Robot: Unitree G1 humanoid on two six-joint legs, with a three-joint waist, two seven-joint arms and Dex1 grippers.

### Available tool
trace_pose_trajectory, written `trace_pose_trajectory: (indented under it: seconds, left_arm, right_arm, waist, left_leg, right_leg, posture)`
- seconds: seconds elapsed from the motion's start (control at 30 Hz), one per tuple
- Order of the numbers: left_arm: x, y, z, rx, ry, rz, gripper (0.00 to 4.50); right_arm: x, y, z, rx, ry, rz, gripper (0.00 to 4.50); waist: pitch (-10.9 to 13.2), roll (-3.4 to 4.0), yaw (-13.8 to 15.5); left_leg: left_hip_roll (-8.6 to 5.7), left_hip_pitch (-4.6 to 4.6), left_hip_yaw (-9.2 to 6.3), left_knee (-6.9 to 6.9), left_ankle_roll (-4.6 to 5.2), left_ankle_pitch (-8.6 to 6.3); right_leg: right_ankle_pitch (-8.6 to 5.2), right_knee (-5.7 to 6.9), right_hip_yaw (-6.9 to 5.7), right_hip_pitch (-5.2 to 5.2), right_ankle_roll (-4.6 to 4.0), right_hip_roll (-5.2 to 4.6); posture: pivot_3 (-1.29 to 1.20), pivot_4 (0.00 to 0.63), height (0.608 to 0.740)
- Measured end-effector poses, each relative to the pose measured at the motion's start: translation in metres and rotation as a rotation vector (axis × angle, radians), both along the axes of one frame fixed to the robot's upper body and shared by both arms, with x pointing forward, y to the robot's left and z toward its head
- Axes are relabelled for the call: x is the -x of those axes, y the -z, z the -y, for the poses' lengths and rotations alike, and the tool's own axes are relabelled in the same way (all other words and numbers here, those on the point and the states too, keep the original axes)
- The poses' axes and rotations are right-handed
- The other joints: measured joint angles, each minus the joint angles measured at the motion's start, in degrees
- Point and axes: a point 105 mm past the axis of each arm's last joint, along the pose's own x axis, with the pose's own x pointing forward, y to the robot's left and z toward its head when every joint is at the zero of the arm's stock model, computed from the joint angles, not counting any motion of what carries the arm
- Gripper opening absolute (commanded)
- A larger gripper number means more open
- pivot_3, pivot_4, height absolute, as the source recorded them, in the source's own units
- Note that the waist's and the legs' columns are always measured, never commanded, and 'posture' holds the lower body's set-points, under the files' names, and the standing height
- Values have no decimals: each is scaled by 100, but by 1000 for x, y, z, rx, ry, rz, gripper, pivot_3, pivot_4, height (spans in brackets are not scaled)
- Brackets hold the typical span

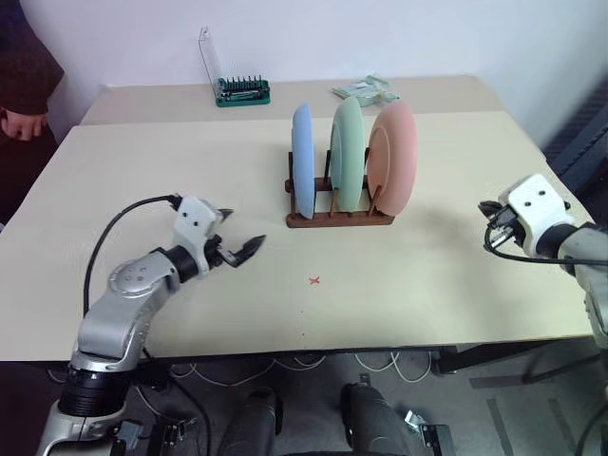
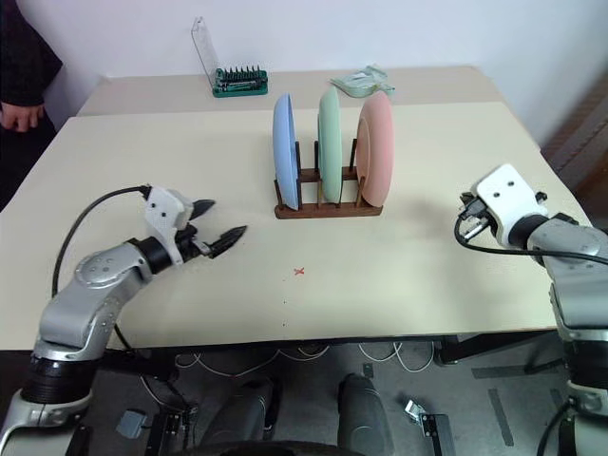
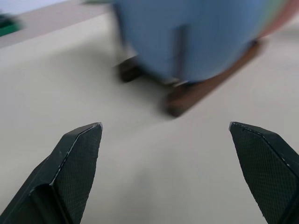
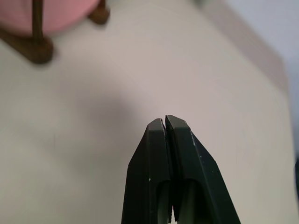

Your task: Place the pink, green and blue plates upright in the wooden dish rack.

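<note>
Blue plate (image 1: 302, 160), green plate (image 1: 348, 153) and pink plate (image 1: 393, 157) stood upright in the wooden dish rack (image 1: 339, 218), between the spread, empty left gripper (image 1: 237, 249) and the pressed-together right gripper (image 4: 165, 122).

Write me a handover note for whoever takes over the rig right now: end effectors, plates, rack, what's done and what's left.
Left end effector: open, empty, above the table left of the rack.
Right end effector: shut, empty, right of the rack.
Wooden dish rack: mid-table, holding the blue plate, green plate and pink plate, all upright, left to right.
Done: all three plates racked.
Left: nothing visible.
</note>
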Motion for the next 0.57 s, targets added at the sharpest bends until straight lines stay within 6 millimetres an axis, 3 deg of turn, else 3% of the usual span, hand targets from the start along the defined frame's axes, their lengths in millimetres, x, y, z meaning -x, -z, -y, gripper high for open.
trace_pose_trajectory:
  seconds: [0.2, 0.43, 0.57]
  left_arm:
    - [-11, 1, -28, -43, -122, 33, 4500]
    - [-6, 12, -31, -42, -117, 18, 4500]
    - [-1, 20, -31, -35, -122, -2, 4500]
  right_arm:
    - [0, -4, 8, -56, 0, 50, 21]
    - [3, 22, -4, -257, -32, 59, 21]
    - [9, 23, -6, -363, -76, 44, 21]
  waist:
    - [0, -1, 25]
    - [0, 0, 9]
    - [-1, 0, 21]
  left_leg:
    - [-1, 0, -1, 1, 0, 0]
    - [0, 2, -2, 0, 0, 0]
    - [0, 3, -2, 1, 0, 0]
  right_leg:
    - [0, -3, 0, 4, 0, 0]
    - [0, -1, 1, 4, 0, 0]
    - [0, -1, 1, 6, 0, 0]
  posture:
    - [0, 150, 740]
    - [0, 150, 740]
    - [0, 150, 740]
